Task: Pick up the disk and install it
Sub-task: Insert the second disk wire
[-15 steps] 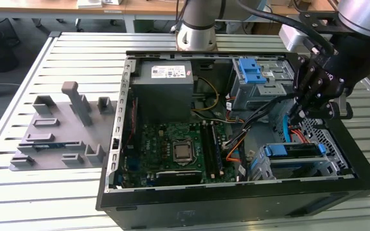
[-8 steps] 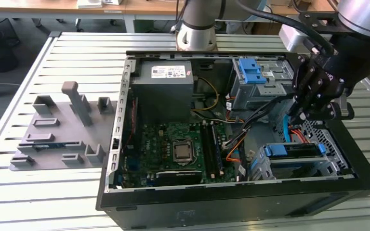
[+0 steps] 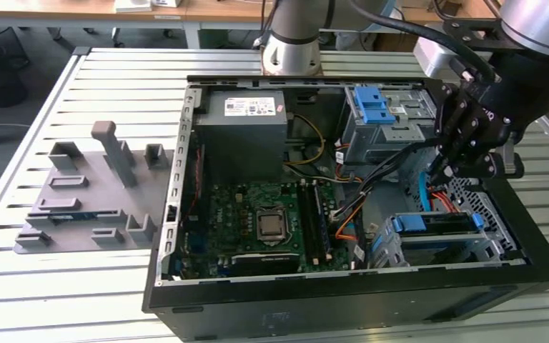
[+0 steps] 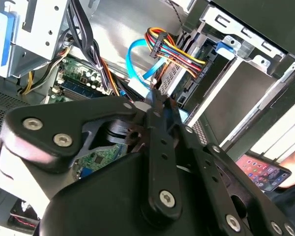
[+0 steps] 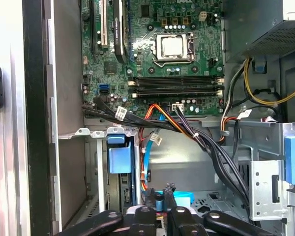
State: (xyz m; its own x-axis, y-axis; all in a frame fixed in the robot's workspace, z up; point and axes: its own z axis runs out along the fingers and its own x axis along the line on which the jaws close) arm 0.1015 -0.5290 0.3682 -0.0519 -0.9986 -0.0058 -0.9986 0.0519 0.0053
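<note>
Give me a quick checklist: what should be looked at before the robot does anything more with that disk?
1. Computer case open, inside reachable: ok.
2. The disk sits in the drive cage at the exterior view's right, blue bracket facing up: ok.
3. Disk pushed fully home: cannot tell.
4. Gripper hangs inside the case, above and beside that cage: ok.
5. Free space around the gripper: not ok, a blue cable and a black cable bundle run close by.
6. Whether the gripper has hold of anything: cannot tell.
</note>
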